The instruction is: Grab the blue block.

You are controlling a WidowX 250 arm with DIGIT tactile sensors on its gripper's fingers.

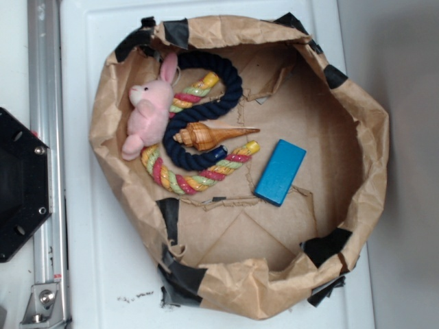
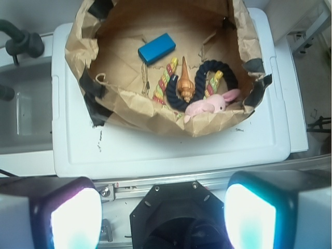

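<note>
Fingers: two pale pads [image 2: 249, 218] fill the bottom of the wrist view, left and right of a wide gap with nothing between them; the gripper [image 2: 163, 218] hangs spread apart and empty, high above the robot's base and well back from the work.

Nest: a brown paper bag [image 1: 370, 130], its rim rolled down and patched with black tape, sits on a white lid; the raised wall appears meant to keep the loose items from sliding off.

Blue block [image 1: 280, 172]: lies flat on the paper floor at about 4 o'clock from the nest's centre in the exterior view, alone, apart from every other item.

Block's look: a flat rectangular slab, bright blue top, darker blue sides, smooth and unmarked, set at a slant.

Neighbours: a seashell [image 1: 209, 135] rests across an S-shaped navy rope, with a striped rope [image 1: 195, 179] beneath and a pink plush rabbit [image 1: 147, 113] at 9 o'clock, all bunched on the far side from the block.

Outlook: the open floor around the block likely leaves room for a grasp from above across its short width.
</note>
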